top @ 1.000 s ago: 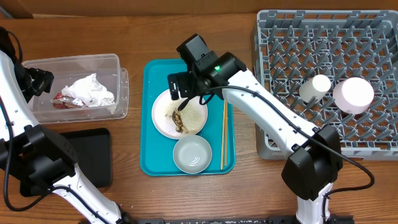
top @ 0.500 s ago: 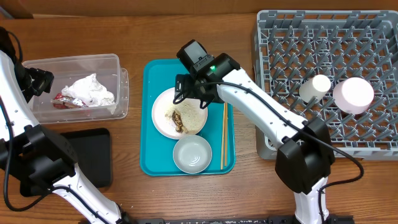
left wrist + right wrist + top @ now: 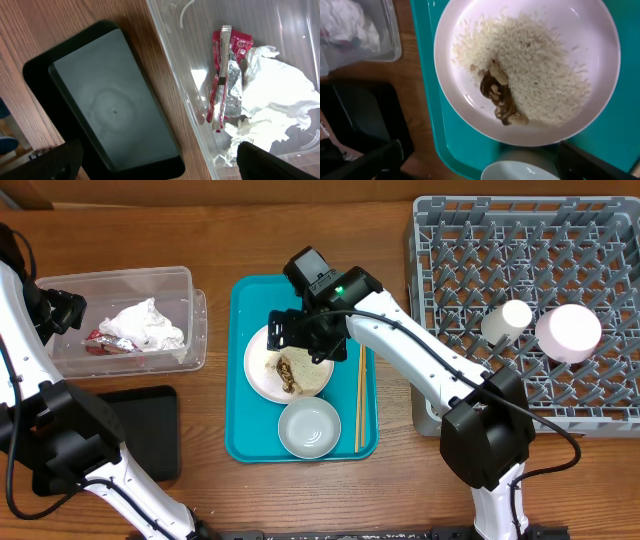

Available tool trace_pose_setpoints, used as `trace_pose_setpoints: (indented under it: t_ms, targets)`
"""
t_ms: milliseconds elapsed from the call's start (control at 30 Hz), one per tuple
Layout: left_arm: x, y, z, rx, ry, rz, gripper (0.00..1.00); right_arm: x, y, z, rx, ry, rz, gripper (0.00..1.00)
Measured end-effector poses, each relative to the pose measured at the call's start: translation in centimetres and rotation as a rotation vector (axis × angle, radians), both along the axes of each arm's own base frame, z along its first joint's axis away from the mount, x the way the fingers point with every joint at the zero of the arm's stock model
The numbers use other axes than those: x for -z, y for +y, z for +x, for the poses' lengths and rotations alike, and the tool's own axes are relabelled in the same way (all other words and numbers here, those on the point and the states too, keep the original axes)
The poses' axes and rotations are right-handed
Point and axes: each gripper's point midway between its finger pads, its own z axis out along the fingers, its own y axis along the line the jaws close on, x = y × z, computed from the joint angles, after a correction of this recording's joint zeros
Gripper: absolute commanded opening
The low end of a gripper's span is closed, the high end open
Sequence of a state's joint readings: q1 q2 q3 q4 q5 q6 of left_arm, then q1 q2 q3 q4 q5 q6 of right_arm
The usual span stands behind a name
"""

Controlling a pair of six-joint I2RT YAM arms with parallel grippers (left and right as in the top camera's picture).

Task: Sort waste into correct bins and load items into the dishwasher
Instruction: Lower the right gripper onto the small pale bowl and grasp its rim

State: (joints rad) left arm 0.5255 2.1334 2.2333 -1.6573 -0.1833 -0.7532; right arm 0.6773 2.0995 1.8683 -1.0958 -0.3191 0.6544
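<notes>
The pale pink-white plate (image 3: 262,370) lies on the teal tray and holds white rice (image 3: 535,75) and brown food scraps (image 3: 500,97). My right gripper (image 3: 300,338) hovers open just above the plate's far part; in the right wrist view (image 3: 477,160) its fingers are wide apart and empty. The light grey bowl (image 3: 309,427) sits in front of the plate, and the chopsticks (image 3: 360,395) lie to its right. My left gripper (image 3: 62,310) is open and empty at the left edge of the clear tub (image 3: 190,280), which holds crumpled napkins (image 3: 140,325) and a red wrapper (image 3: 225,75).
The black tray (image 3: 140,430) lies in front of the tub. The grey dish rack (image 3: 530,240) at the right holds a white cup (image 3: 508,318) and a pink bowl (image 3: 568,332). The teal tray (image 3: 240,430) is in the middle.
My right gripper has turned and shifted a little over the plate, coming down closer to it. The left arm has not moved.
</notes>
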Motion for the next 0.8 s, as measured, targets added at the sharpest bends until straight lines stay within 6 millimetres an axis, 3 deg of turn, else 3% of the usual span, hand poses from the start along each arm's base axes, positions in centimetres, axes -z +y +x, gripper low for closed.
trace_pose_setpoints:
  t_ms: [233, 533, 700, 800]
  targets:
    - [0.0, 0.0, 0.0, 0.0, 0.0, 0.0, 1.0, 0.5, 0.3, -3.6, -0.098, 0.07, -0.047, 1.0]
    - [0.0, 0.0, 0.0, 0.0, 0.0, 0.0, 1.0, 1.0, 3.6, -9.1, -0.286, 0.007, -0.128, 1.0]
    - [0.0, 0.0, 0.0, 0.0, 0.0, 0.0, 1.0, 0.9, 3.9, -9.6, -0.288, -0.06, -0.186, 1.0]
    - [0.0, 0.0, 0.0, 0.0, 0.0, 0.0, 1.0, -0.6, 3.2, -8.8, -0.252, -0.119, -0.197, 1.0]
